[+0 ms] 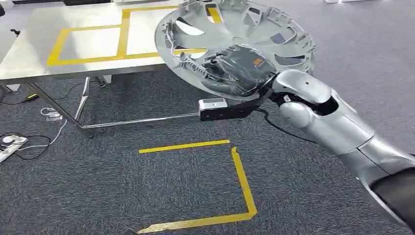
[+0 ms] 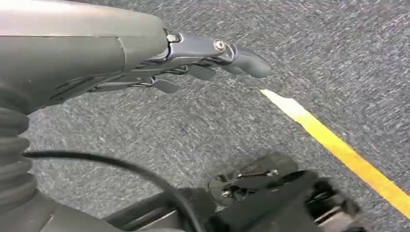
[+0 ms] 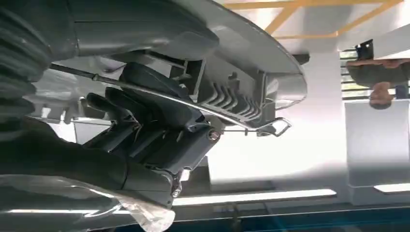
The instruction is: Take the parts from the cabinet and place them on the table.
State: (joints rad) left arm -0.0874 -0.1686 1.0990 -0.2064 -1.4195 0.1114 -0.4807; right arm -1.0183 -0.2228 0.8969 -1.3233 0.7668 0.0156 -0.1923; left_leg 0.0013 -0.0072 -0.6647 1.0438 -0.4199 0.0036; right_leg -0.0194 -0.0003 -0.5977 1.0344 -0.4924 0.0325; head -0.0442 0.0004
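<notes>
You see the right hand [image 1: 240, 73] gripping a round silver-grey plastic wheel cover [image 1: 235, 44] near its lower edge. The hand is wrapped in clear plastic film, and its dark fingers [image 3: 145, 104] are curled around the ribbed inner rim of the cover, beside a thin metal retaining wire [image 3: 193, 104] that runs along that rim. The wheel cover is tilted, with its ribbed back side turned toward the head camera. It is held in the air above the near right edge of the shiny metal surface [image 1: 73, 49], overlapping it in the head view; you cannot tell from these views whether the cover touches the surface.

Note the yellow tape lines [image 1: 88, 39] that mark rectangular zones on the surface. The upper part of the cover overlaps the right-hand zone in the head view.

A small black and silver box-shaped camera unit [image 1: 220, 108] sits under the right wrist, with a black cable trailing from it.

The left hand [image 2: 193, 63] hangs over the grey carpet floor [image 2: 193, 125]. Its fingers are extended and slightly apart, and it holds nothing. A strip of yellow floor tape [image 2: 338, 150] lies near it.

On the carpet in front of the surface, more yellow tape [image 1: 235, 186] forms an open square outline. White cables and a power strip [image 1: 12, 144] lie on the floor at the far left, near the metal legs of the surface.
</notes>
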